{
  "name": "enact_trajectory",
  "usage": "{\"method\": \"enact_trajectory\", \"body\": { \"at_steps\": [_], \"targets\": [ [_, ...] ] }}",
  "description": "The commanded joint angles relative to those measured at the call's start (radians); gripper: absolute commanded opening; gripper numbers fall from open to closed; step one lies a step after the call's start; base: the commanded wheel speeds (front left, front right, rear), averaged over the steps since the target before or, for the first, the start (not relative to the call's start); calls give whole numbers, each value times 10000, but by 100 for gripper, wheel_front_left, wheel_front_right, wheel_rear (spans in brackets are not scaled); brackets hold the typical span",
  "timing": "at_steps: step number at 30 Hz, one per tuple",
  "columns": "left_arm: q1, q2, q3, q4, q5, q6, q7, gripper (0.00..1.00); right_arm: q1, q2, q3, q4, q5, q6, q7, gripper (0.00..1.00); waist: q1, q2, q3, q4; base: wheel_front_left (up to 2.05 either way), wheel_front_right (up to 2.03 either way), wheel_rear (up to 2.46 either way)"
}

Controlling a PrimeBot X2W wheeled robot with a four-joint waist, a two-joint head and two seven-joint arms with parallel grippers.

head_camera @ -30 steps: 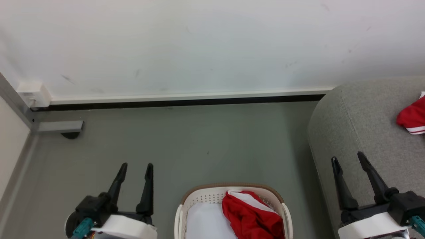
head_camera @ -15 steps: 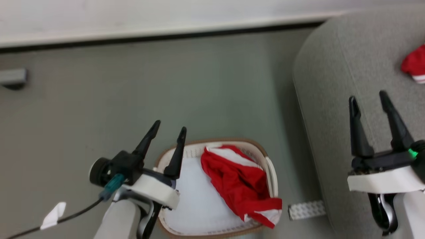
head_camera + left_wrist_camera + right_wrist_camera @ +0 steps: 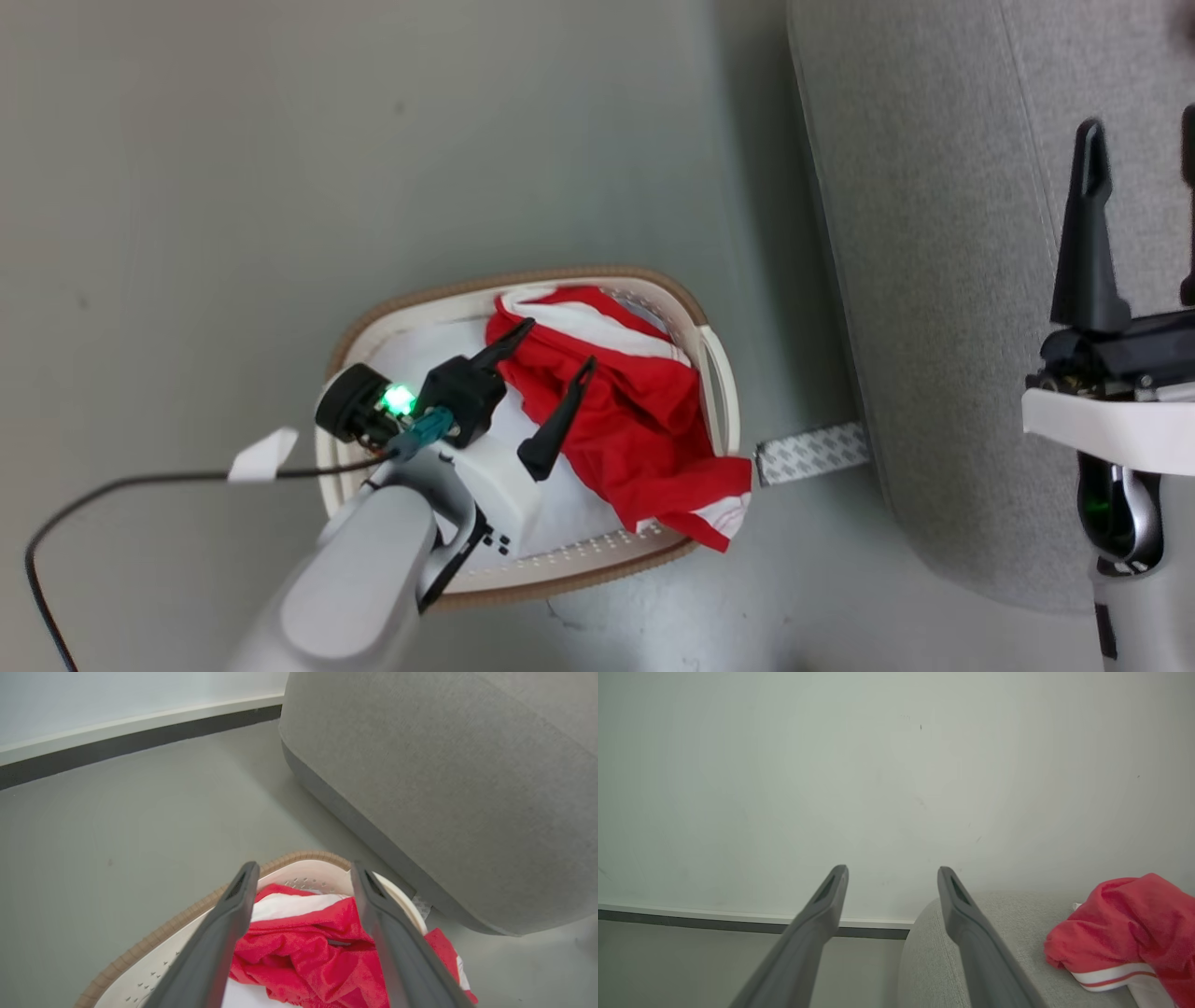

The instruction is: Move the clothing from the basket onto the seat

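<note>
Now the left gripper (image 3: pixel 560 342) hangs over the basket (image 3: pixel 579 275), its two fingers spread wide with nothing between them. The clothing (image 3: pixel 644 420) lies directly under and ahead of those fingers, a crumpled red heap with a white panel at its far end. Whether the fingertips touch the cloth cannot be told. In the left wrist view the heap (image 3: pixel 299 956) fills the gap between the fingers, and one corner spills over the basket's rim on the outer side of the gripper's right finger. Behind the gripper's wrist the white bottom of the basket is bare. A dark cable (image 3: pixel 140 481) trails from the wrist across the floor (image 3: pixel 233 187).

The seat (image 3: pixel 934 280) rises just beyond the basket on the gripper's right. Its rounded edge is near the rim but apart from it, and a pale strip (image 3: pixel 810 451) lies on the floor in the gap. Ahead and to the gripper's left the floor is open up to the skirting (image 3: pixel 140 737).

The right gripper (image 3: pixel 1141 126) is over the seat, also fully spread and empty, pointing toward the wall (image 3: pixel 784 765). Another red garment (image 3: pixel 1125 914) sits on the seat off to its right, well clear of its fingers
</note>
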Motion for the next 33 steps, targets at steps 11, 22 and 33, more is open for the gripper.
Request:
{"method": "enact_trajectory", "body": {
  "at_steps": [11, 22, 33],
  "targets": [
    [-1782, 454, -1360, 2196, -447, 3, 1058, 100, -740, 182, 42, -992, 122, -24, 5, 100, -3, 0, 1801, -1218, 0, 0, 0],
    [-2823, 827, -2335, 4403, -771, 3, 1688, 100, -1069, 194, 176, -1788, 1023, -24, 7, 100, -3, 0, 2784, -1929, 0, 0, 0],
    [-3391, 811, -3983, 5758, -1599, 4, 2456, 100, -918, 194, 192, -1622, 1045, -24, 7, 100, -3, 0, 3011, -1856, 0, 0, 0]
  ]
}}
